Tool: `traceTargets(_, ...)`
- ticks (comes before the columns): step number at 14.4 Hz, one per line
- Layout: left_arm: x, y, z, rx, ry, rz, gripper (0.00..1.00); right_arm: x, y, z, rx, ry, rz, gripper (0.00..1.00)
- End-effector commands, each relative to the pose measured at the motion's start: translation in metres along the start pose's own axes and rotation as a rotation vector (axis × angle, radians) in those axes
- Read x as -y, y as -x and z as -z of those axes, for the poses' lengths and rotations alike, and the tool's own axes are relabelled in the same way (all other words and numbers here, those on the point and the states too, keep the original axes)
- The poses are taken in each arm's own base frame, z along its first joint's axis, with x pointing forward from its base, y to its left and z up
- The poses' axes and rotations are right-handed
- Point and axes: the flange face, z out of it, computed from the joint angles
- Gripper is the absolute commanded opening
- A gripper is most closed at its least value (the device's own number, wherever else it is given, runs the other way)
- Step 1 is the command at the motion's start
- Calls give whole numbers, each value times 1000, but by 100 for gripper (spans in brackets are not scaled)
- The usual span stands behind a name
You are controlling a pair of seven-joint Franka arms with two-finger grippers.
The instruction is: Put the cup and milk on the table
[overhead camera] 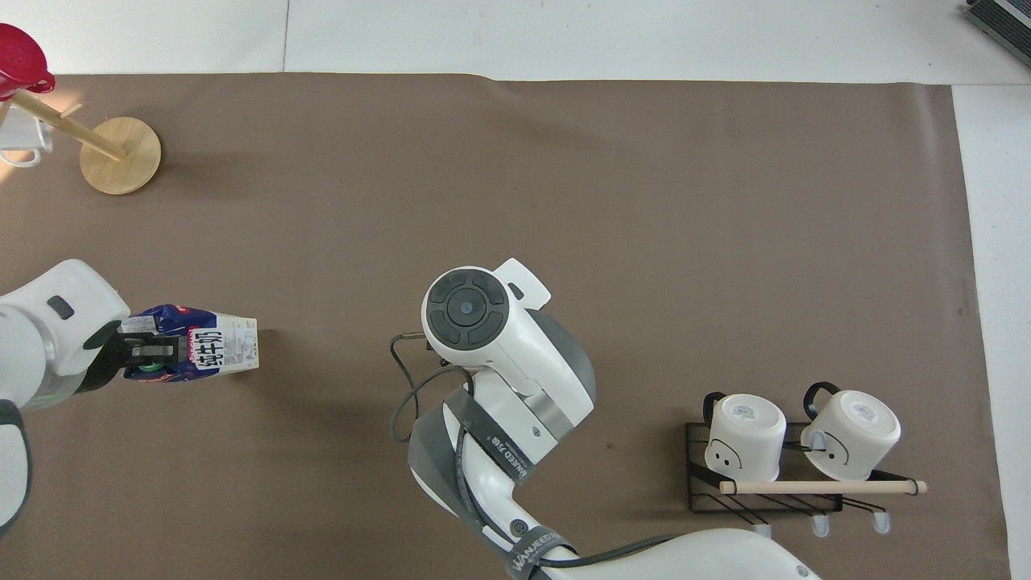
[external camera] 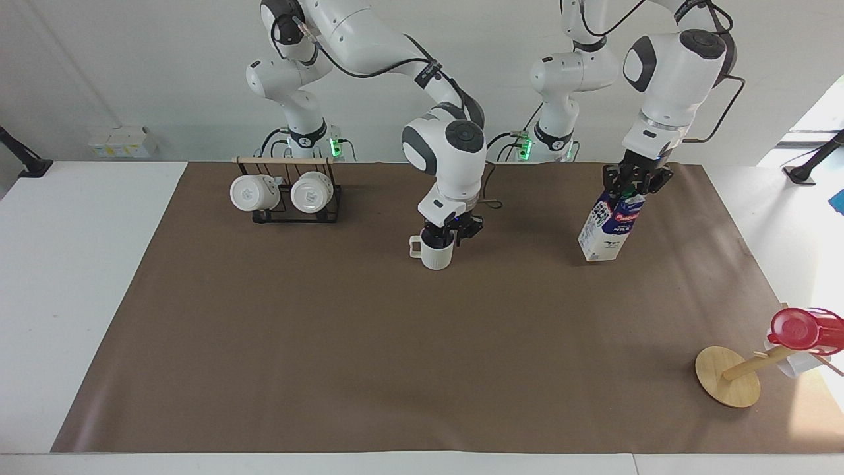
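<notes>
The cream mug (external camera: 437, 251) stood upright mid-table on brown paper (external camera: 395, 343), the right gripper (external camera: 447, 232) at its rim, grip indiscernible. The left gripper (external camera: 634, 186) clenched the tilted milk carton (external camera: 606, 227) near the paper's edge; open paper lay between.

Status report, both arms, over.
Right gripper at the cup's rim, cup standing on the table. Left gripper shut on the milk, carton tilted. Nothing in the way.

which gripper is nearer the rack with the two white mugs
Right. The right gripper sits at the cup mid-table, beside the rack; the left gripper grips the milk toward the left arm's end.
</notes>
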Motion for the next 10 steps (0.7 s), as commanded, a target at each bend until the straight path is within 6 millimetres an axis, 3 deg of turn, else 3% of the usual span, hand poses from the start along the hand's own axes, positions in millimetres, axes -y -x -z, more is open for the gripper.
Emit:
traceTargets(1,-12,-1,22,23,3,17,43,-3,0,25,-21,-38,-26,100)
traceTargets(3,-24,-2,37,33,2,8,43,-19,-9,57,-57,-66,-57,100)
traceTargets(5,-33,-1,49,36,4,3,43,-64,-27,98,-90,-82,-90,100)
traceTargets(7,-53,3,59,49,0,16,43,-110,-35,126,-108,-83,-102,100)
traceTargets(10,-108,13,65,47,1,59,43,-184,-57,159,-128,-79,-180,100)
